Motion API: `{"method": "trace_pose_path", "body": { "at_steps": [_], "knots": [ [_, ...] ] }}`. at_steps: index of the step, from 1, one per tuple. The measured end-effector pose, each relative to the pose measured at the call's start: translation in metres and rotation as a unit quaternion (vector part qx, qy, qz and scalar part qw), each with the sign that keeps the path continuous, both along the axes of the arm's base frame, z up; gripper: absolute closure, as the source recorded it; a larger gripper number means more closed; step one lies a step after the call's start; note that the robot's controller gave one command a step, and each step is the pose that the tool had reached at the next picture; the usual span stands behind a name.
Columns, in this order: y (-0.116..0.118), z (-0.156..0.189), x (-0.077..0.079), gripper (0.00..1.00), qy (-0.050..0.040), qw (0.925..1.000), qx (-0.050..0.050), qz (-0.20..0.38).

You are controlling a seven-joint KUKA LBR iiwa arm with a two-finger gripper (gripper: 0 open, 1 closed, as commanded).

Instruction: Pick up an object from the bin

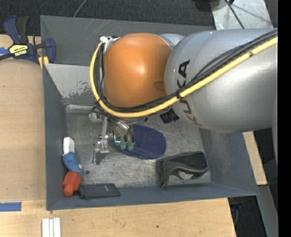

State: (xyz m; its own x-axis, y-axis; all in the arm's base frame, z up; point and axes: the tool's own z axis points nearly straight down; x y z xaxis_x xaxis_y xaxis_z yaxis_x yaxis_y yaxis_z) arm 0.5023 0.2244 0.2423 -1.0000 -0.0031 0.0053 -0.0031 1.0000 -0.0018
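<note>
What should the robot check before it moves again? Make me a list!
1. Fingers apart: ok. The gripper is open, low in the middle of the bin.
2. Something close to grab: ok. A dark blue oval pad lies just beside it.
3. Fingers round the pad: not ok. They sit at its left edge.
4. Neighbours out of the way: ok. The black shoe-like thing and the white, blue and red toy lie apart.
5. Gap to the bin floor: cannot tell.
</note>
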Motion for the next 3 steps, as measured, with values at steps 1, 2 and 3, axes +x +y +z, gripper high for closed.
{"method": "trace_pose_path", "body": {
  "at_steps": [1,2,3],
  "knots": [
    [-0.049,-0.058,0.124,0.00,-0.0053,0.9966,0.000,-0.082],
    [-0.139,-0.168,0.057,0.00,-0.0082,0.9975,0.004,0.070],
    [-0.139,-0.166,0.060,1.00,-0.0121,0.9975,0.004,0.070]
  ]
}}
